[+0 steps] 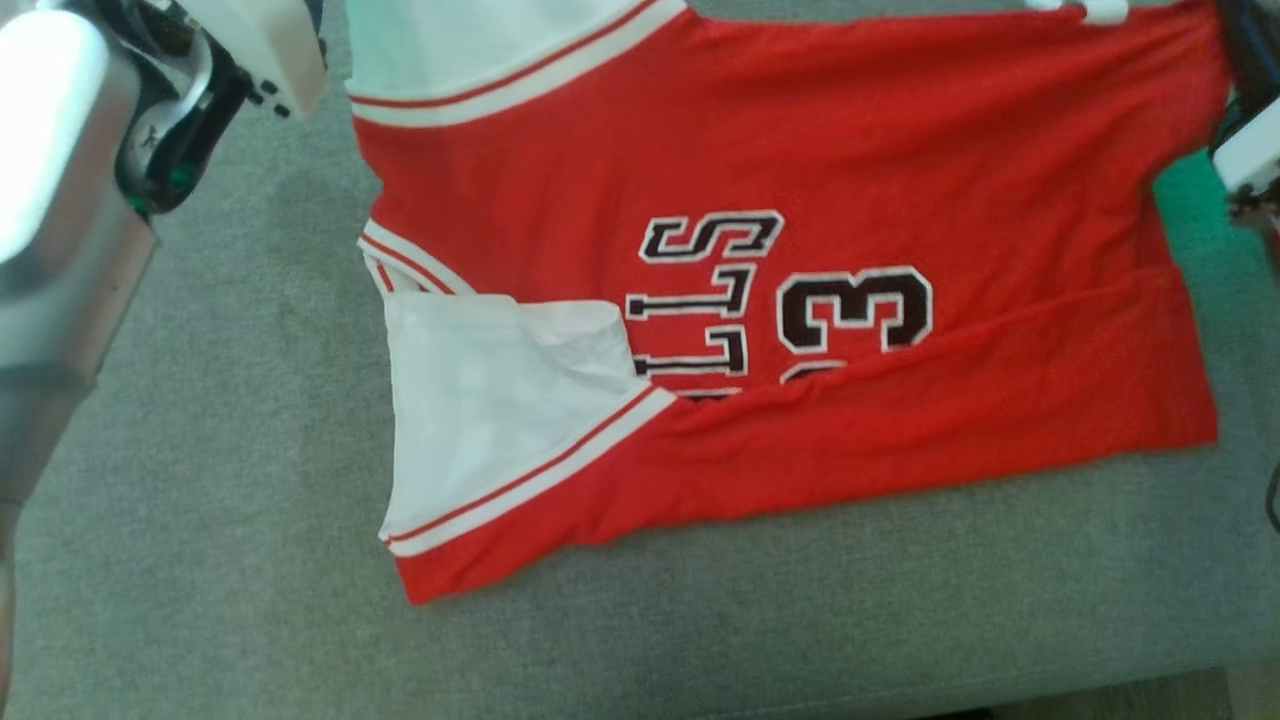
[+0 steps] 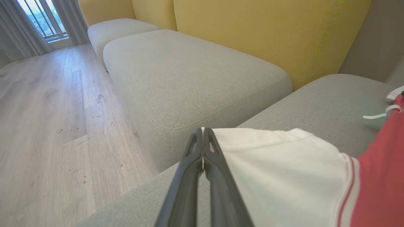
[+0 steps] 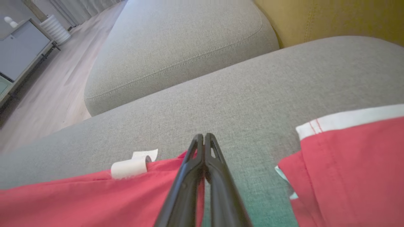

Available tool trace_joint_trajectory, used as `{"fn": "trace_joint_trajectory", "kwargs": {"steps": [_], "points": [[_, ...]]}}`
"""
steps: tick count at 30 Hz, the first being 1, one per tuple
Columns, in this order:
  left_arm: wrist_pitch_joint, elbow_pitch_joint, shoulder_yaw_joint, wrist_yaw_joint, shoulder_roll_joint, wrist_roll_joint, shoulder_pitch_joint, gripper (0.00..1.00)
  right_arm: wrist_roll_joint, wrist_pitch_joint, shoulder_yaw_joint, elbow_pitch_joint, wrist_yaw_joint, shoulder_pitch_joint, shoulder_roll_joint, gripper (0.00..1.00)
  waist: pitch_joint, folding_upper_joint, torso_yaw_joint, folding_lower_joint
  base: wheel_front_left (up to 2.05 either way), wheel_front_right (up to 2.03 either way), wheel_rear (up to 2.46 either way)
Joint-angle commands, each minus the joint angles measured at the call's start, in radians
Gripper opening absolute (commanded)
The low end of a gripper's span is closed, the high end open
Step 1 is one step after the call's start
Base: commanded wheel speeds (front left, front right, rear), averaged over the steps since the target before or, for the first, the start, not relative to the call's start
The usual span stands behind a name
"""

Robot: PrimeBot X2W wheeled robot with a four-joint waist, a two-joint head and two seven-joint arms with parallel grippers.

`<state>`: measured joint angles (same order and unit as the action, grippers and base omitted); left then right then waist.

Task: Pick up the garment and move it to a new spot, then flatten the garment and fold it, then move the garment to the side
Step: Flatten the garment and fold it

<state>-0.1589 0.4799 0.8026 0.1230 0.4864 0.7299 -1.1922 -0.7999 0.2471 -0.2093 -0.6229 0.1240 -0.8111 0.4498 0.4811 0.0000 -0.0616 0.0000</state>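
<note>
Both clamped on the jersey (image 1: 800, 170), left gripper (image 2: 203, 130) and right gripper (image 3: 204, 136) look mid-fold; you lift together toward the cushion's (image 1: 200, 500) near edge.

A home living room: a sofa (image 2: 189, 78) with grey fabric seats and yellow back cushions (image 2: 268, 31) stands on a pale wood-plank floor (image 2: 47, 126), with a curtained window (image 2: 42, 19) beyond its far end and a low grey cabinet (image 3: 19, 50) across the floor
</note>
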Motion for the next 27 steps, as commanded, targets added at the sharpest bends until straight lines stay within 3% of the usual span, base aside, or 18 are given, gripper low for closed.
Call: {"fn": "trace_joint_trajectory", "kwargs": {"steps": [1,9,15,22,27], "points": [[0.022,-0.016,-0.054,-0.006,0.042,-0.008,-0.073,0.0,-0.002,-0.021,0.012,0.038,0.007,-0.02,0.017,0.0,0.004,0.0,0.005,0.0,0.0,0.0,0.0],[0.159,0.025,-0.058,0.002,0.035,-0.029,-0.129,0.0,0.046,-0.085,0.007,0.056,0.007,-0.103,0.029,0.0,0.001,0.0,0.016,0.0,0.0,0.0,0.0],[0.246,0.016,-0.062,0.005,0.049,0.005,-0.071,0.0,0.038,-0.112,-0.006,0.072,0.007,-0.056,0.035,0.0,-0.022,0.0,0.023,0.0,0.0,0.0,0.0],[0.281,-0.096,-0.054,0.002,0.09,0.059,0.084,0.0,0.004,-0.135,-0.011,0.114,0.007,0.067,0.067,0.0,-0.052,0.0,0.043,0.0,0.0,0.0,0.0],[0.287,-0.224,-0.051,-0.04,0.132,0.091,0.221,0.0,-0.018,-0.145,-0.006,0.148,0.007,0.148,0.082,0.0,-0.071,0.0,0.051,0.0,0.0,0.0,0.0]]}}
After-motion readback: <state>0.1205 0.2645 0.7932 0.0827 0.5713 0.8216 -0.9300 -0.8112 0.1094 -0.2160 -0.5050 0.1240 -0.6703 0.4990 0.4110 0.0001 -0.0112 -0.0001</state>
